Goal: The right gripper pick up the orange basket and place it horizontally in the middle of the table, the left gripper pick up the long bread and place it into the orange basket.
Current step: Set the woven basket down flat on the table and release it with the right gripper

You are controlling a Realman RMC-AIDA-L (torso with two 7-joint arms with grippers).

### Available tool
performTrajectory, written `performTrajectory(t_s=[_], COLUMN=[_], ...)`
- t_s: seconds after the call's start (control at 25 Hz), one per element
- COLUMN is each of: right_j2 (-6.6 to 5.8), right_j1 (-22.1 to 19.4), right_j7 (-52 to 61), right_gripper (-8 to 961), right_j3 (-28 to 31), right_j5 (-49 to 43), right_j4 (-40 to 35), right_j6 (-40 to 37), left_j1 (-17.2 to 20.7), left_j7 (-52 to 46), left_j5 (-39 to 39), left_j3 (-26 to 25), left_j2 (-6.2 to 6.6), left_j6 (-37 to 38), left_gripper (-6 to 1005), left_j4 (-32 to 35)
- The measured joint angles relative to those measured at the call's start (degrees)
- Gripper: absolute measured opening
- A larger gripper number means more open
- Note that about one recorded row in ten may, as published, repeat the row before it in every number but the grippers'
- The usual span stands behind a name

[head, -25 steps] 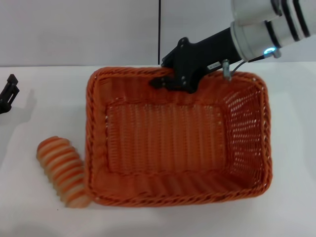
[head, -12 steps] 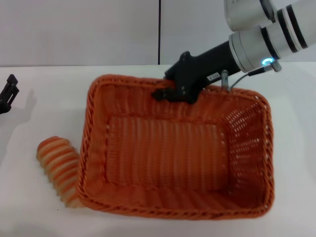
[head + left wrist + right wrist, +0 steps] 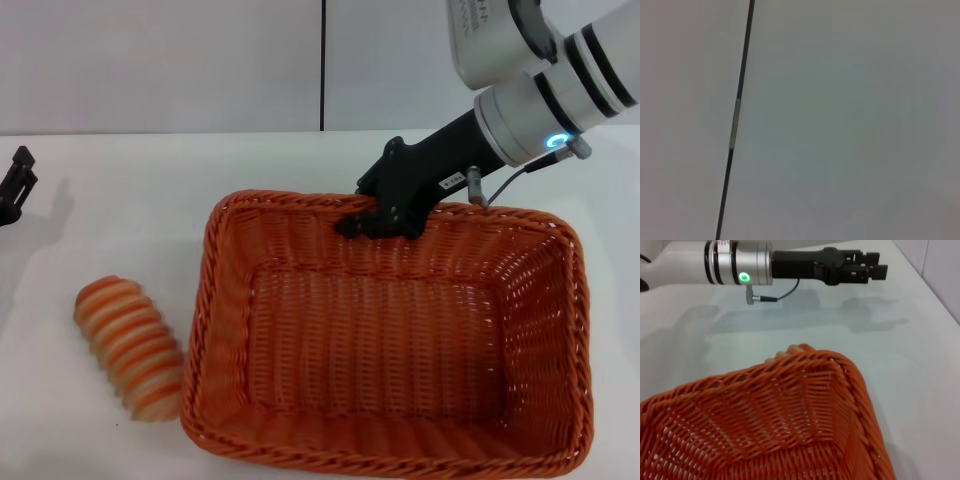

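Observation:
My right gripper (image 3: 372,224) is shut on the middle of the far braided rim of the orange basket (image 3: 390,345). The basket lies lengthwise across the right half of the table (image 3: 120,220), its near side reaching the lower edge of the head view; one corner fills the right wrist view (image 3: 790,410). The long bread (image 3: 128,346), striped orange and cream, lies on the table just left of the basket, with no gap showing. My left gripper (image 3: 14,186) hovers at the far left edge, open and holding nothing, also seen across the table (image 3: 867,267).
A white wall with a dark vertical seam (image 3: 322,65) stands behind the table. The left wrist view shows only that wall and seam (image 3: 735,125). Bare tabletop stretches between the bread and the left gripper.
The right gripper has carried the basket to the right and toward me. The bread and left gripper have stayed put.

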Motion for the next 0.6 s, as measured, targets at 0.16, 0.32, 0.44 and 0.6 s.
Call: performTrajectory(t_s=[0.16,0.32,0.44,0.6], right_j2=[0.0,0.06,0.37,0.72], right_j1=[-0.31,-0.76,-1.29,-1.83], right_j7=[-0.98,-1.38,-1.94,-2.84], right_gripper=[159,160,161,161], right_j3=[0.0,-0.86,-1.61,-2.68], right_j5=[-0.58,-0.96,-1.0,-1.02], right_j4=[-0.18,0.16,0.2,-0.16], right_j6=[0.34,2.19,2.98,3.15], left_j1=[0.0,0.0,0.0,0.0], left_j7=[0.0,0.0,0.0,0.0], left_j5=[0.01,0.07,0.05,0.13], left_j3=[0.0,0.07,0.09,0.09], left_j2=[-0.03,-0.05,-0.12,-0.17], left_j6=[-0.03,-0.13,-0.09,-0.08], left_gripper=[682,682,682,682], left_j4=[-0.03,-0.05,-0.07,-0.09])
